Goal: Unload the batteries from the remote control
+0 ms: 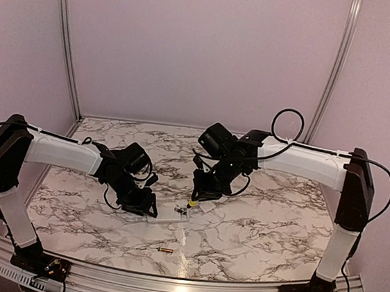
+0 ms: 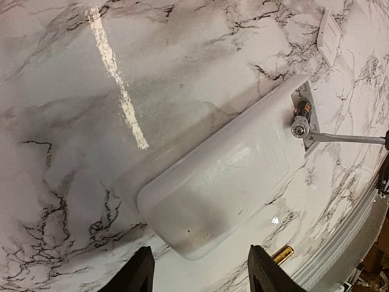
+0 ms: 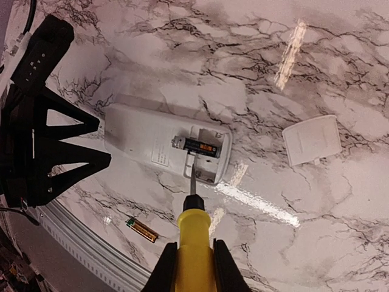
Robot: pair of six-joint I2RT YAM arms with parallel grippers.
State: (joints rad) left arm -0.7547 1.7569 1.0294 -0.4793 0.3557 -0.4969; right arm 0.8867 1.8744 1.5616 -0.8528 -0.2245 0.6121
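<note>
On the marble table (image 1: 263, 223) the remote (image 3: 146, 140) lay back-up, its long axis running from the left gripper (image 2: 203, 274), fingers apart just off its plain end, to the right gripper (image 3: 193, 267), clamped on a screwdriver (image 3: 193, 226) whose tip sat against the dark battery (image 3: 197, 146) in the recess; a gold battery (image 3: 141, 229) lay loose.

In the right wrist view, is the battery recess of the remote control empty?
No, one dark battery lies in the recess of the remote control, with the tip of the screwdriver close beside it.
</note>
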